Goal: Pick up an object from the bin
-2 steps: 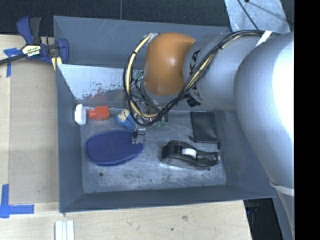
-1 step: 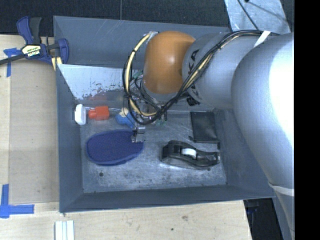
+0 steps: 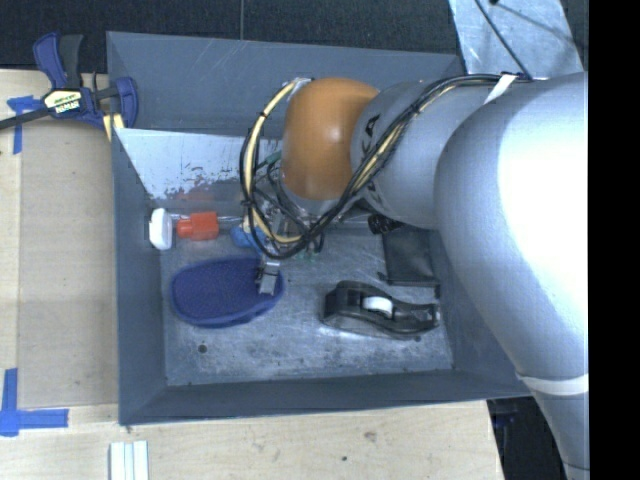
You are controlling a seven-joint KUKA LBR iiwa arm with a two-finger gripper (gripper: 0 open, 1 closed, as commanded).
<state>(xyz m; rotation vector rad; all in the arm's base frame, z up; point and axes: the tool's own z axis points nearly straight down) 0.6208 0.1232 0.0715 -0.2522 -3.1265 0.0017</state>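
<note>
The arm [image 3: 480, 178] comes into the grey bin [image 3: 300, 393] from the right. Its orange cover [image 3: 325, 138] and a bundle of cables [image 3: 275, 218] hang above the far middle of the bin floor. Below the cables the claw [image 3: 268, 280] sits low at the right edge of a blue oval dish [image 3: 215, 296], a flat thing lying on the left half of the floor toward the near side. Whether the claw touches the dish's rim, and whether it is apart or together, cannot be told from this angle. Just beyond the dish, toward the far left, a clear bottle [image 3: 185, 226] lies on its side, with an orange collar and a white cap pointing left. A small blue piece [image 3: 243, 235] lies just right of the bottle. On the right half of the floor a black tape dispenser [image 3: 380, 310] rests near the dish but apart from it. A dark flat object [image 3: 408, 258] lies just beyond the dispenser, partly under the arm.
</note>
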